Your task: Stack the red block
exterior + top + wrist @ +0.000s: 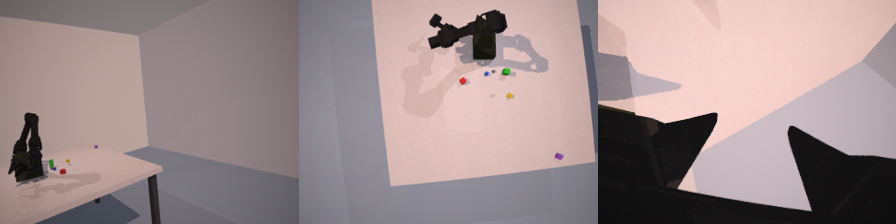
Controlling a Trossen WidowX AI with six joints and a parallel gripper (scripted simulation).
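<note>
a: the jaws are spread wide, pinching nothing; the wrist view shows only desk (763,60) and floor between them.

b: and the gripper (753,132) itself?

a: up by the arm's base (484,46), at the far side of the desk, well apart from the blocks.

b: the red block (462,81)?

a: lying on the desk, left of the green tower (506,71) in the top view, with a small blue block (486,74) between them. the tower stands upright. yellow (509,95) lies near; purple (558,155) sits far off in a corner.
</note>
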